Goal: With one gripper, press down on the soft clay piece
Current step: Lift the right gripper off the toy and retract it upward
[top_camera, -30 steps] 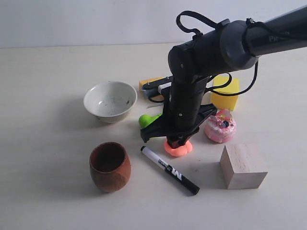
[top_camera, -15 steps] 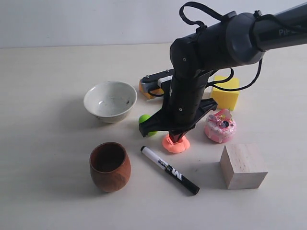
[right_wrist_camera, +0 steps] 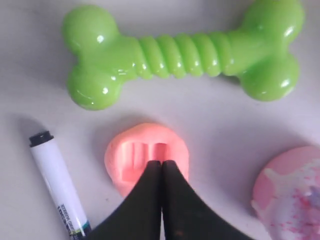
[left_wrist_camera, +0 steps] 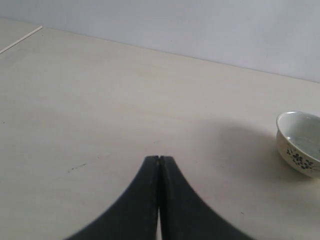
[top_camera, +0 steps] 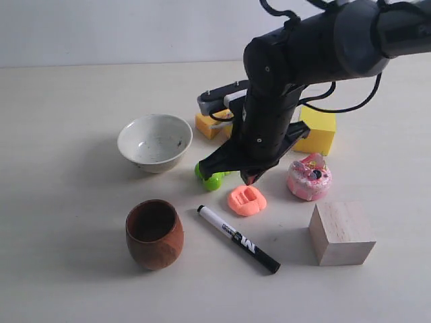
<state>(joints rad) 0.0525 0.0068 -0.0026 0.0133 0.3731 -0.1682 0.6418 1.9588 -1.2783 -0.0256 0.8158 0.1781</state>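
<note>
The soft clay piece (top_camera: 246, 200) lies flattened on the table with a squarish dent in its top, also plain in the right wrist view (right_wrist_camera: 140, 155). My right gripper (top_camera: 248, 179) hangs just above and behind it, clear of the clay, its black fingers pressed together with nothing between them (right_wrist_camera: 161, 162). My left gripper (left_wrist_camera: 159, 158) is shut and empty over bare table, far from the clay; it does not show in the exterior view.
A green toy bone (top_camera: 212, 177) and black-capped marker (top_camera: 238, 238) flank the clay. A pink toy cake (top_camera: 309, 176), wooden block (top_camera: 341, 232), yellow block (top_camera: 316, 131), orange wedge (top_camera: 210, 124), white bowl (top_camera: 155, 141) and brown cup (top_camera: 154, 233) stand around.
My right gripper has lifted off the clay and drawn up and back. The clay, a lump under the fingers a second ago, is now a flattened disc with a dent.
</note>
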